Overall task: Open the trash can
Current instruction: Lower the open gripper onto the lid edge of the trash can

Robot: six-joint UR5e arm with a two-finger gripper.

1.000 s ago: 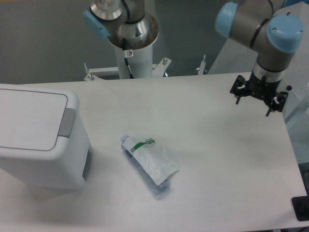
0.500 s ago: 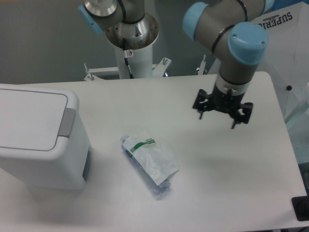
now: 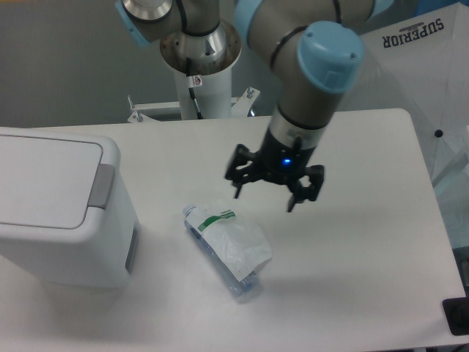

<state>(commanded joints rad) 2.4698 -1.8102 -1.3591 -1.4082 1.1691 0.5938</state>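
Note:
The trash can (image 3: 58,209) is a large white boxy bin at the left of the table, lid flat and closed, with a grey push tab (image 3: 101,187) on its right edge and a grey vent on its side. My gripper (image 3: 265,196) hangs above the middle of the table, well to the right of the bin and above the upper right of a crushed bottle. Its fingers are spread and hold nothing.
A crushed clear plastic bottle (image 3: 227,248) with a green-and-white label lies on the table between the bin and the gripper. The arm's base column (image 3: 199,66) stands behind the far table edge. A white bag with lettering (image 3: 421,66) is at the right.
The arm has swung left from the table's right side toward the middle, and the gripper now hangs high above the upper right of the bottle. The bin and bottle have not moved.

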